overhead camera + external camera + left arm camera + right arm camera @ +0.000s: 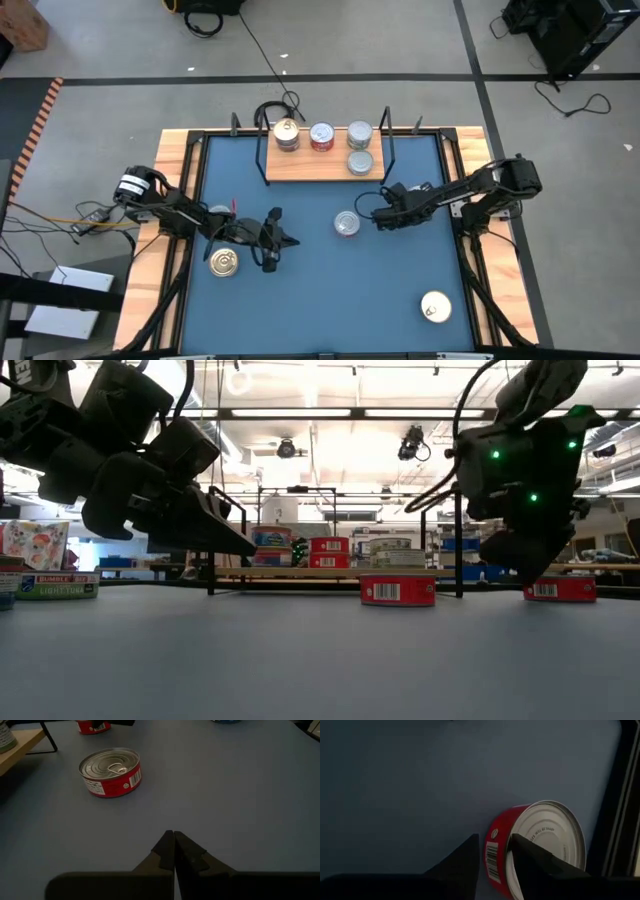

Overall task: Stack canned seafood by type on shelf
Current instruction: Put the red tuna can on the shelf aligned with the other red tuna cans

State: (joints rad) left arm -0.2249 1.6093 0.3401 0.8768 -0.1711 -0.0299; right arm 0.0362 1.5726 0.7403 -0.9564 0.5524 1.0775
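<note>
The shelf (310,168) stands at the table's far side and carries a gold-lidded tin (287,133), a red-sided tin (322,136) and two silver-lidded tins (360,135) (360,162). A red-sided, silver-lidded tin (346,223) (110,772) sits flat on the table's middle. My left gripper (288,240) (174,837) is shut, above the table to that tin's left. My right gripper (378,215) (494,845) is narrowly open, directly over a second red-sided tin (540,845) (565,589), which the arm hides in the high view. My right gripper stands over the second tin's edge (496,845), one finger (530,862) in front of its silver face and the other (462,865) beyond its red wall. Whether either finger touches the tin, I cannot tell. The tin rests flat on the table in the low view.
A gold-lidded tin (224,262) lies near the table's left edge and a pale-lidded one (435,307) near the right front corner. The shelf's black wire uprights (388,140) rise at its ends. Wooden rims (175,180) border the blue table.
</note>
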